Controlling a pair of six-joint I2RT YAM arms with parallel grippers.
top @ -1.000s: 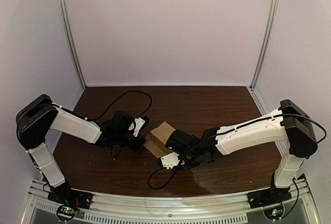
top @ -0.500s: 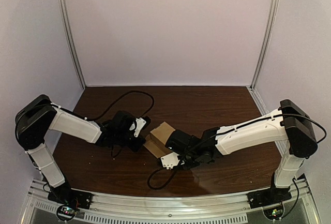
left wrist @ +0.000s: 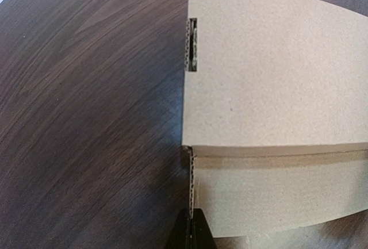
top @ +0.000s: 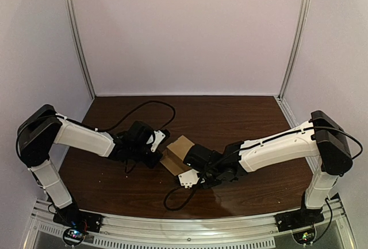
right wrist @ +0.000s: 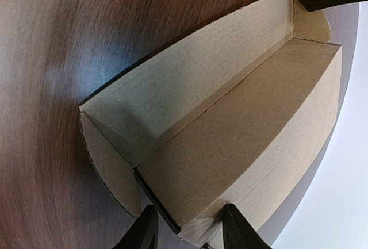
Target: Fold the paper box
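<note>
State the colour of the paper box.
The paper box is plain tan cardboard, clearest in the left wrist view.

I read the paper box [top: 179,148] as plain tan kraft, its cut edges showing corrugated ribbing. The table [top: 241,114] is dark brown with wood grain. The left arm [top: 83,137] and right arm [top: 276,145] are white with black joints. The cable [top: 150,102] is black, and the back wall [top: 184,36] is pale lilac.
</note>
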